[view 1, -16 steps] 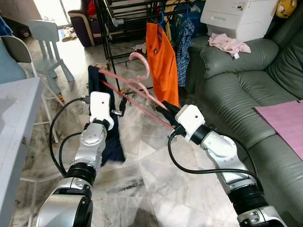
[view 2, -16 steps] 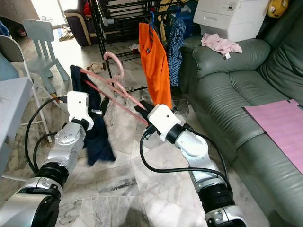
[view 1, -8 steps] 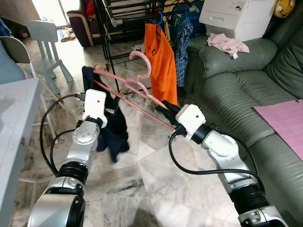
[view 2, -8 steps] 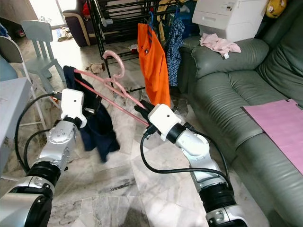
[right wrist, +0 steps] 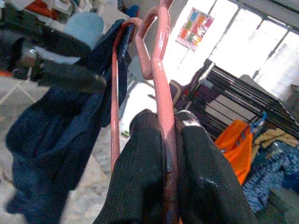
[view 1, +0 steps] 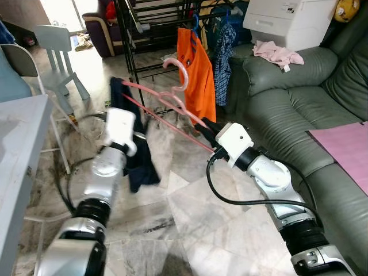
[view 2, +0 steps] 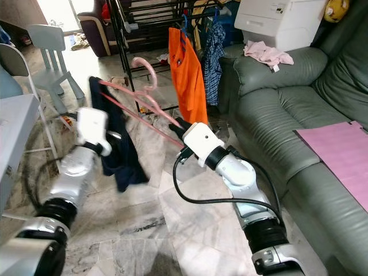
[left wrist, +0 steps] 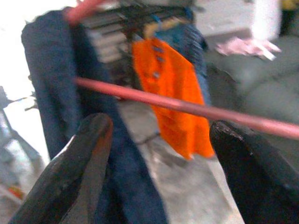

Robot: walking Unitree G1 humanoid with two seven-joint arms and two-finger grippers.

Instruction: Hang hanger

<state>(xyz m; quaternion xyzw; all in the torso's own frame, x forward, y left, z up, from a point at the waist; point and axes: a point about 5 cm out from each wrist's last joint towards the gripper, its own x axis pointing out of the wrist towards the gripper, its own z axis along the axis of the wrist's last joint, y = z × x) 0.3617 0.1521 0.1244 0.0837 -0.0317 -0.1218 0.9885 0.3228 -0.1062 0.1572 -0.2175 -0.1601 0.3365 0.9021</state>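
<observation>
Your right gripper [view 1: 208, 125] is clamped on one end of the pink hanger [view 1: 167, 103], which carries a dark blue garment [view 1: 131, 146] at its far end; your left gripper [left wrist: 156, 140] stands wide open beside that cloth. Lift the hook level toward the black drying rack [view 1: 150, 34], skirting the orange shirt [view 1: 194, 72]. The sofa [view 1: 287, 103] crowds the right; floor on the left is freer.
</observation>
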